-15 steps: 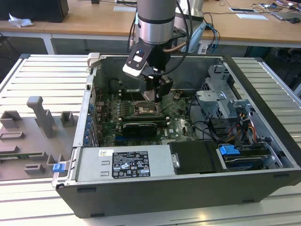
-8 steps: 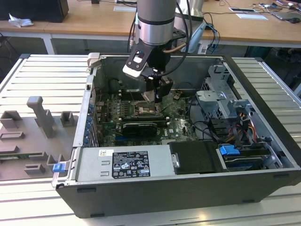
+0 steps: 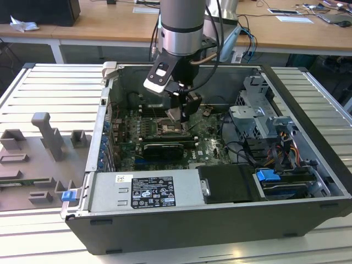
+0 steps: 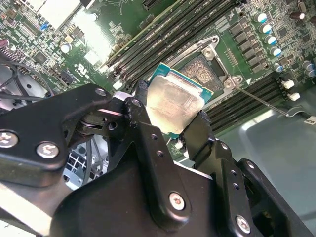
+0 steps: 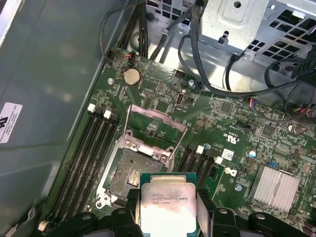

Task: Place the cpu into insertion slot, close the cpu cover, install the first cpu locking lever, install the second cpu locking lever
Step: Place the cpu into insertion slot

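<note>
Workbench: slatted metal table (image 3: 33,82), with pale wooden desks (image 3: 110,22) in the room beyond it. Grey fixture blocks (image 3: 47,132) stand on the table at the exterior view's left. Open computer case (image 3: 220,231) lies on the table, with a green circuit board (image 3: 212,144) on its floor and a drive cage (image 3: 258,107) toward the exterior view's right. Gripper (image 3: 181,113) reaches down into the case over the board. Fingers (image 4: 197,133): black, set apart by the chip's width and clamped on two opposite edges of the cpu (image 4: 175,103), its metal top showing. Cpu is held above the insertion slot (image 5: 129,170), not seated in it. Cpu cover (image 5: 157,116) stands swung up at one edge of the slot, leaving the slot uncovered.
</note>
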Tool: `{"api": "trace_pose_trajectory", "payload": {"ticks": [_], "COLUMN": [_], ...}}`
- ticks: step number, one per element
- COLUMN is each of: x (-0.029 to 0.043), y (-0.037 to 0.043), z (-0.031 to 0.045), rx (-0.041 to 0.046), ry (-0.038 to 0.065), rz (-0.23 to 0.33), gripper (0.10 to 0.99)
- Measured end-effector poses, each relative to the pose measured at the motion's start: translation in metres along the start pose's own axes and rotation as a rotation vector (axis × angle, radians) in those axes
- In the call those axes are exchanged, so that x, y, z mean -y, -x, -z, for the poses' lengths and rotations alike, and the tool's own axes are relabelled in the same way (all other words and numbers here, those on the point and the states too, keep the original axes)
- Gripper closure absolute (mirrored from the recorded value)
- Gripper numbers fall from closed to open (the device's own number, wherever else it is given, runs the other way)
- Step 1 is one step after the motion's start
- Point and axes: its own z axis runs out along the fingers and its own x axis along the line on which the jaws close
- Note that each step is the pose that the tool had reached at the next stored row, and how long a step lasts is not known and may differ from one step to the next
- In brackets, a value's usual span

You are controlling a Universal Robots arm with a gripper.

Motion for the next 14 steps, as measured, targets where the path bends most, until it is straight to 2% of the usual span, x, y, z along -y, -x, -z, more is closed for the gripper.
{"api": "trace_pose_trajectory", "payload": {"ticks": [7,14], "x": [0.0000,-0.0004], "y": [-0.0004,-0.0022], "z": [-0.0025,-0.0057], "rx": [0.0001,0.0039], "ry": [-0.001,-0.001], "rz": [-0.003,-0.063], "gripper": [0.545,0.545]}}
